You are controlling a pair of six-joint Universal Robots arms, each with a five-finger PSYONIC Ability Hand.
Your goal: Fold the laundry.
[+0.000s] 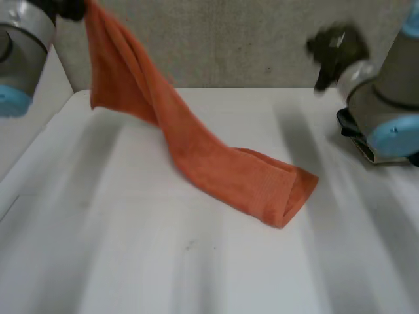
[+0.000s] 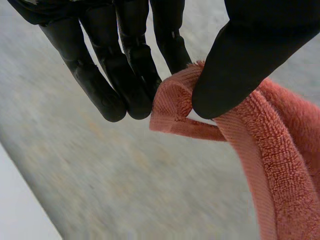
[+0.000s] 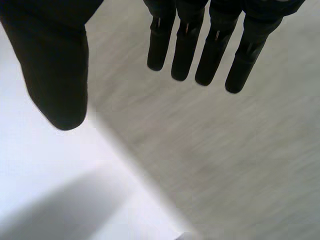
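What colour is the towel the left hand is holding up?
The towel is plain orange terry, no print; it shows best in the head view.

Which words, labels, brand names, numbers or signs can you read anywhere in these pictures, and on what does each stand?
None: there is no readable text anywhere.
The orange towel is plain terry, with no tag or print visible.
The left robot hand, which pinches the towel's hem, the right robot hand and the white table bear no lettering.

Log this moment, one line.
left hand: pinching orange terry towel hem, raised | towel end: on white table | right hand: open, empty
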